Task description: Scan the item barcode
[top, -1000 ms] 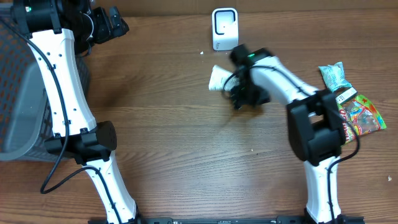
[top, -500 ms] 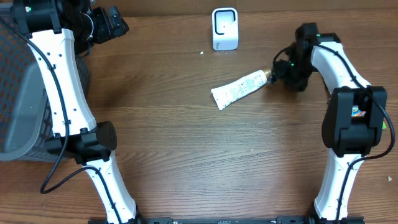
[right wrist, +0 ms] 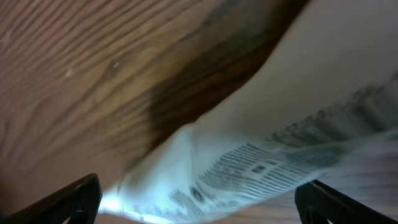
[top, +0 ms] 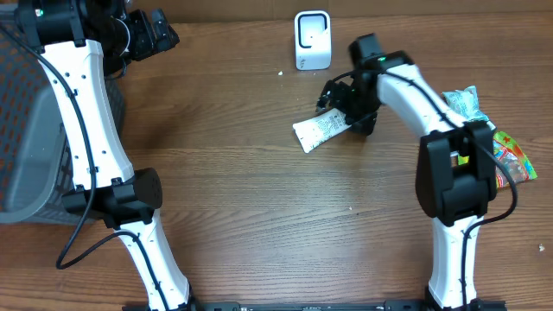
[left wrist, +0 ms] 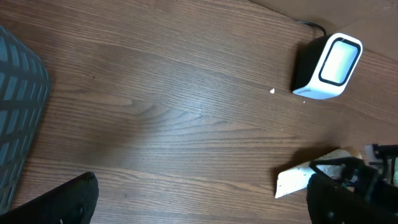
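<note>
1. Task item: a white squeeze tube with black small print [top: 321, 131] lies flat on the brown wood-grain bench [top: 242, 190]. It is angled, with the crimped flat end low-left and the other end up-right under the right arm.
2. The tube sits near the white barcode scanner with a rounded window [top: 312, 40], on the side nearer the arm bases, and is not touching it. From the left wrist view, the scanner [left wrist: 329, 65] is upper right and the tube [left wrist: 298, 180] is lower right.
3. The right fingers [right wrist: 71, 202] are spread wide and released, straddling the tube [right wrist: 249, 168] just above it. The print faces the camera, blurred. I see no pinch on the tube.
4. Overhead, the right fingers [top: 341, 105] are over the tube's up-right end.
5. The left fingers [left wrist: 62, 202] are also spread wide with nothing between them, only bare bench below. Overhead, they are parked at the far-left corner [top: 155, 34], well apart from the tube.
6. A grey mesh basket [top: 26, 147] is at the left edge of the bench.
7. Two snack packets are at the right edge: one green-white [top: 462, 104] and one multicolour [top: 511, 160]. The right arm partly covers them.
8. There is a small white speck [top: 281, 72] on the bench, left of the scanner.
</note>
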Controlling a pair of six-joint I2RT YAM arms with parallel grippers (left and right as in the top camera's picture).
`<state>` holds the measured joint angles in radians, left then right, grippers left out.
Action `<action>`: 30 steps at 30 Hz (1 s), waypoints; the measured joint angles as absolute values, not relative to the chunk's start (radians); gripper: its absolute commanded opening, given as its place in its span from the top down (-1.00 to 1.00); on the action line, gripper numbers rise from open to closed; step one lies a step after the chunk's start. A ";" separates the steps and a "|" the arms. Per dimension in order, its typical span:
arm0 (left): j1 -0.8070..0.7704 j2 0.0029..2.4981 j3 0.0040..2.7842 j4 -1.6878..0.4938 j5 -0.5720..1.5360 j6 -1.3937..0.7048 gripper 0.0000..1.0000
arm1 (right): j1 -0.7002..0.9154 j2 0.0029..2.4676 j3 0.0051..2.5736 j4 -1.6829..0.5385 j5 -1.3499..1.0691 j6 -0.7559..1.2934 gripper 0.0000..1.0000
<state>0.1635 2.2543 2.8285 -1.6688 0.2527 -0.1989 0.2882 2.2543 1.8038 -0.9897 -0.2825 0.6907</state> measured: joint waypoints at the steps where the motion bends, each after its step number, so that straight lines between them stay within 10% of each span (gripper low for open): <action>1: 0.163 2.254 2.828 -1.669 0.253 -0.199 -1.00 | 0.302 2.254 1.797 -0.986 -0.258 0.731 -1.00; 11: 0.163 2.254 2.828 -1.669 0.253 -0.199 -0.99 | 0.397 2.249 1.748 -0.996 -0.083 0.894 -0.92; 30: 0.163 2.254 2.828 -1.669 0.253 -0.199 -0.99 | 0.170 2.225 1.882 -1.201 -0.133 0.233 -1.00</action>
